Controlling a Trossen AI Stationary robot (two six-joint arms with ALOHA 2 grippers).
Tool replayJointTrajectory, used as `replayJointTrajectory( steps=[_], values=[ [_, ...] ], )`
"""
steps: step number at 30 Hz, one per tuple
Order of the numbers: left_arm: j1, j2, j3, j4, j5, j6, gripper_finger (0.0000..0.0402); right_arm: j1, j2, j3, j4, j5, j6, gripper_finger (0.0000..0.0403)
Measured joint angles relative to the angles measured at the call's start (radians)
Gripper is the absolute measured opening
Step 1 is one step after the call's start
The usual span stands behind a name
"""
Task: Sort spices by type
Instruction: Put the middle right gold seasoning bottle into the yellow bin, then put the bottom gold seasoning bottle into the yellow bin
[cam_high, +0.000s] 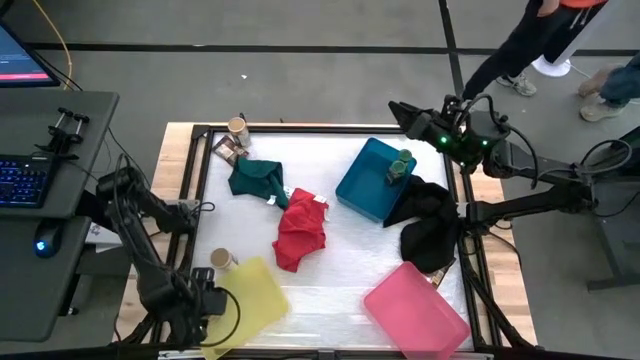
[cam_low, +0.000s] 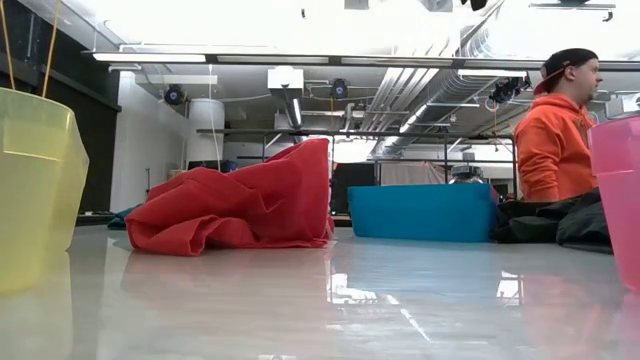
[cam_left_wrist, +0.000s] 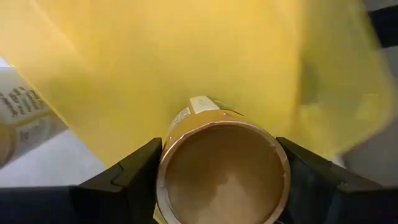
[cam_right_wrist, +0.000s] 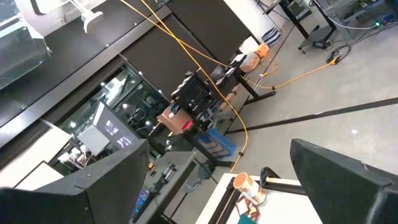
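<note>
Tan-lidded jars number three in view: one held by the left gripper (cam_left_wrist: 219, 180), whose jaws are clamped on its sides over the yellow tray (cam_high: 252, 290); one (cam_high: 223, 260) standing on the tabletop (cam_high: 340, 255) just beside that tray; and one (cam_high: 237, 127) at the far left corner next to a brown packet (cam_high: 226, 149). One green-lidded jar (cam_high: 401, 164) stands in the blue tray (cam_high: 368, 185); the pink tray (cam_high: 415, 310) sits near the front. The right gripper (cam_high: 403, 116) hovers past the far right corner, jaws wide apart and holding nothing.
</note>
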Motion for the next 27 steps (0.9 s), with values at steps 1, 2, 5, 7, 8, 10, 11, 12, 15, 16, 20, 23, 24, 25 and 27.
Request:
replayJointTrajectory(
  steps=[1,2,5,7,8,10,11,12,15,16,20,23,24,25,27],
  values=[
    [0.0,0.009,0.001,-0.015,-0.004,0.006,0.0255,0.0,0.0,0.0,0.0,0.0,0.0,0.0383],
    [0.001,0.013,0.001,-0.024,-0.01,0.006,0.0266,0.0,0.0,0.0,0.0,0.0,0.0,0.0383],
    [0.001,0.025,0.0,-0.034,-0.001,-0.002,0.0303,0.0,0.0,0.0,0.0,-0.001,0.0,0.0383],
    [0.002,0.022,0.0,-0.032,0.02,-0.001,0.032,0.0,0.0,0.0,0.0,-0.002,0.0,0.0383],
    [0.002,0.017,0.0,-0.031,0.032,-0.002,0.0326,0.0,0.0,0.0,0.0,-0.002,0.0,0.0383],
    [0.002,0.012,0.0,-0.032,0.063,-0.001,0.0331,0.0,0.0,0.0,0.0,-0.002,0.0,0.0383],
    [0.002,0.007,0.0,-0.033,0.078,-0.002,0.0332,0.0,0.0,0.0,0.0,-0.002,0.0,0.0383],
    [0.002,0.001,0.0,-0.033,0.091,-0.002,0.0333,0.0,0.0,0.0,0.0,-0.002,0.0,0.0383],
    [0.002,-0.028,0.0,-0.035,0.119,-0.023,0.0333,0.0,0.0,0.0,-0.001,-0.002,0.0,0.0383],
    [0.002,-0.042,0.0,-0.035,0.124,-0.031,0.0333,0.0,0.0,0.0,-0.001,-0.002,0.0,0.0383],
    [0.003,-0.131,0.0,-0.036,0.121,-0.061,0.0334,0.0,0.0,0.0,-0.005,-0.002,0.0,0.0383],
    [0.017,-0.224,0.0,-0.076,0.063,-0.1,0.0334,0.0,0.0,0.0,-0.006,-0.002,0.0,0.0383],
    [0.025,-0.257,0.0,-0.1,0.025,-0.111,0.0334,0.0,0.0,0.0,-0.01,-0.002,0.0,0.0383],
    [0.035,-0.287,0.001,-0.129,-0.014,-0.118,0.0334,0.0,0.0,0.0,-0.015,-0.002,0.0,0.0383],
    [0.067,-0.338,0.001,-0.203,-0.086,-0.108,0.0334,0.0,0.0,0.0,-0.025,-0.002,0.0,0.0383]
  ],
)
